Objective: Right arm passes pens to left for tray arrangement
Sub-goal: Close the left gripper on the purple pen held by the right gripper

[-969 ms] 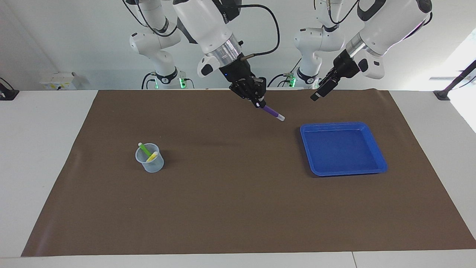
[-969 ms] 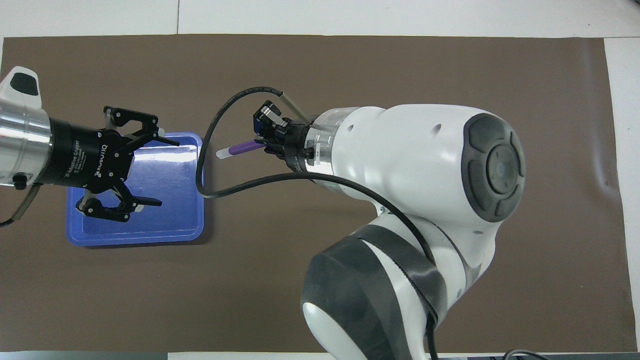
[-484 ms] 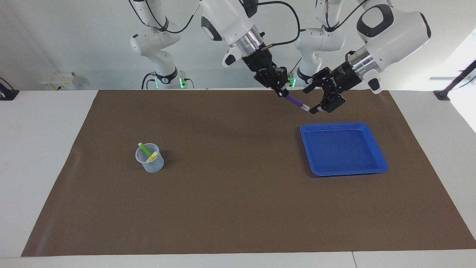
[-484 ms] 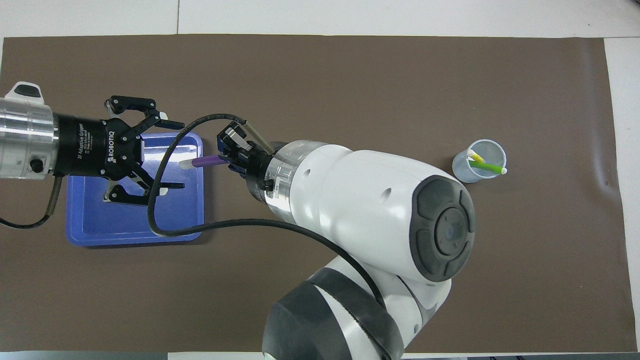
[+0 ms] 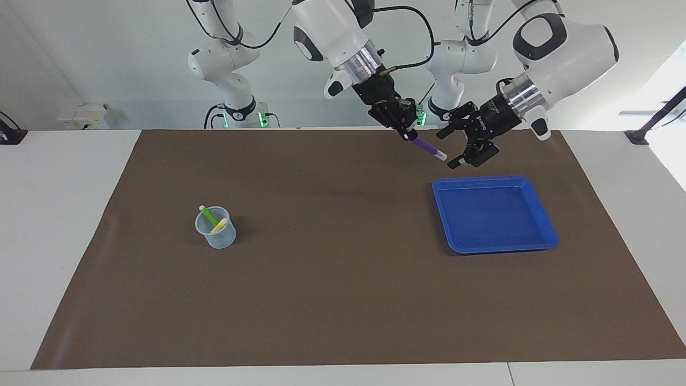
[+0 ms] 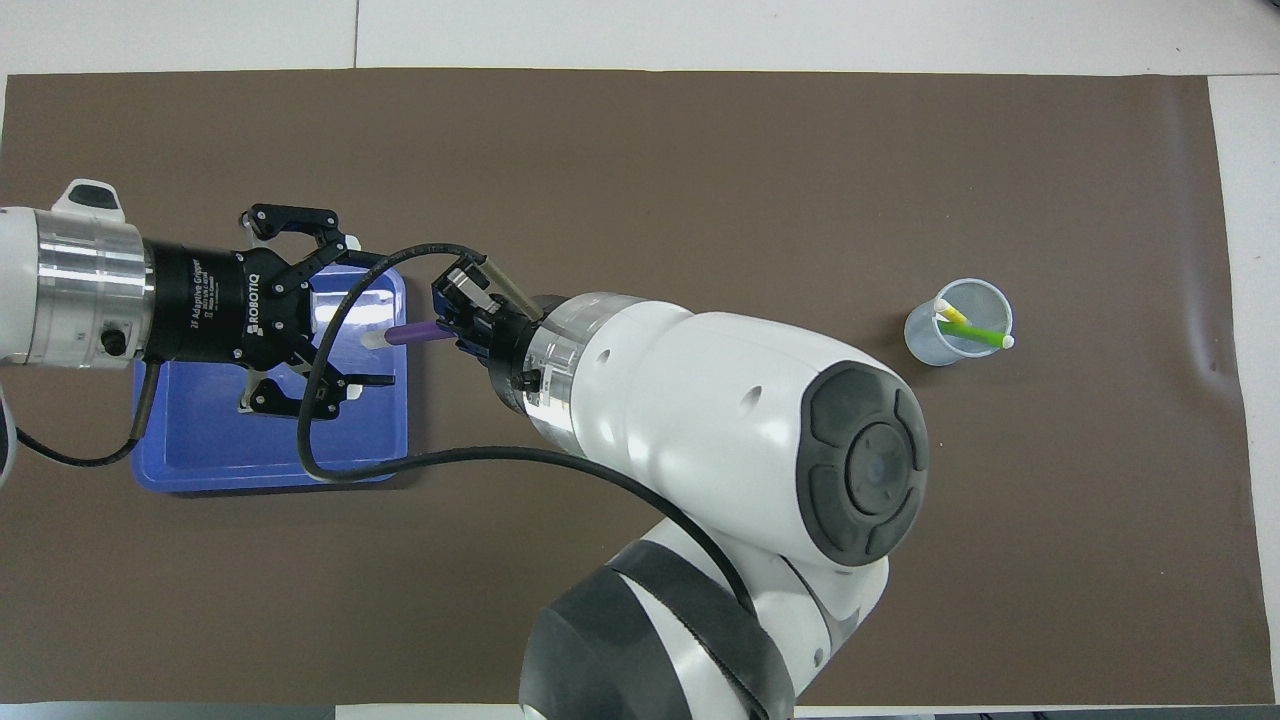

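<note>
1. White wall at the back, white table (image 5: 64, 225) in front of it, most of its top covered by a brown mat (image 5: 343, 279); two white Franka arms mounted at the wall edge.
2. Right gripper (image 5: 405, 128) up in the air over the mat midway front to back, just beside the tray's corner; clamped on the coloured end of the purple pen (image 5: 426, 146). Whitish end left free and aimed downward toward the other arm, probably so that a bare length is offered for taking.
3. Left gripper (image 5: 460, 146) also raised, over the tray's edge nearest the right gripper; jaws spread wide, one finger above and one below the pen's whitish tip. Tip at the mouth of the jaws, no contact visible in the facing view. Judged as the handover step, about to close.
4. Blue tray (image 5: 544, 214) flat on the mat toward the left arm's end of the table, nothing in it; handover staged right next to it, likely to keep the set-down short.
5. Clear plastic cup (image 5: 216, 234) upright on the mat toward the right arm's end, well apart from the tray; green pen (image 5: 208, 215) and yellow pen (image 5: 218, 226) leaning inside it, whitish ends up, within the right arm's reach for later passes.
</note>
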Controlling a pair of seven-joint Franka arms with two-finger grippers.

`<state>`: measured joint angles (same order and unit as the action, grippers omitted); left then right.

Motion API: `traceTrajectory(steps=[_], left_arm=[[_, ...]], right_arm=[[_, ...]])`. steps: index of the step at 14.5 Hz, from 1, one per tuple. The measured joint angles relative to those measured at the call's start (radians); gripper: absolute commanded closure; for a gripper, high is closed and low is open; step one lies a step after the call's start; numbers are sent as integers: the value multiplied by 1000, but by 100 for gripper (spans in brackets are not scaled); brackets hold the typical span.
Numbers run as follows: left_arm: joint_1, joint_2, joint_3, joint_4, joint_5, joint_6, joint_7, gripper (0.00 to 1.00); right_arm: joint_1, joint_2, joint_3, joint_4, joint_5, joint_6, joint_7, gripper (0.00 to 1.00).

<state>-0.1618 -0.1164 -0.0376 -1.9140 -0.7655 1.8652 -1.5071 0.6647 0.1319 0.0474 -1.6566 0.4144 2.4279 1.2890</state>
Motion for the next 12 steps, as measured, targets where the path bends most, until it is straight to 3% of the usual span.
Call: traceTrajectory(steps=[6, 9, 12], left_arm=[[-24, -18, -2, -35, 0, 35, -1, 20], [-43, -22, -3, -47, 0, 42, -1, 23], [-50, -31, -3, -63, 0, 46, -2, 40]], right_arm=[[0, 0, 0, -21, 0, 25, 0, 100], [0, 0, 0, -22, 0, 25, 0, 100], [0, 0, 0, -22, 0, 25, 0, 100]])
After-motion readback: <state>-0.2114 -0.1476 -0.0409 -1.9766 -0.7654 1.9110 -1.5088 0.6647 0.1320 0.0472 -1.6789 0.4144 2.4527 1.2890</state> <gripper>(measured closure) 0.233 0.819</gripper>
